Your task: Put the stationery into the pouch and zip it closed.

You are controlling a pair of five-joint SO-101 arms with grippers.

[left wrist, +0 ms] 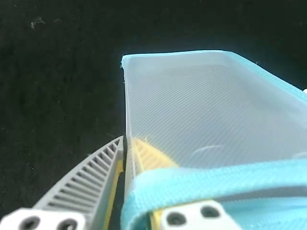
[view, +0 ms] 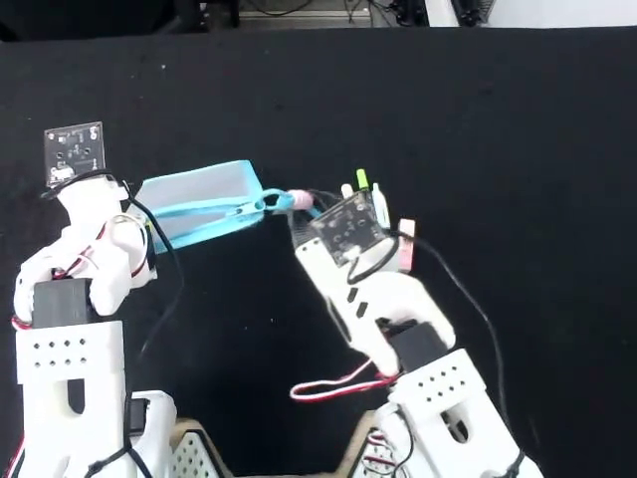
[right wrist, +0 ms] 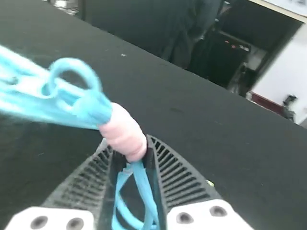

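Held at both ends over the black table [view: 498, 149], the pale, teal-trimmed pouch [view: 204, 204] spans the gap between the two arms. The left gripper [left wrist: 125, 160] is clamped tight on the end nearer its own base, with fabric pinched between its fingers. The right gripper [right wrist: 128, 155] has closed on the pink pull tab [right wrist: 123, 130] at the opposite end, and a teal cord [right wrist: 136, 191] trails down between its jaws. We judge the zip to be the step in hand, though we cannot tell how far the teeth are joined. Small green, white and pink stationery pieces [view: 361, 184] lie just beside the right arm's wrist, apparently outside the pouch. To do this well, we would treat the left grip as an anchor and draw the tab straight along the zip line, with the pouch taut and level so the slider does not bind. A pull off that line would likely twist the soft wall or slip the tab from the pads. The left arm reaches forward over the table, wrist turned in toward the pouch. The right arm extends forward and across, its gripper raised and pointed at the pouch's end.
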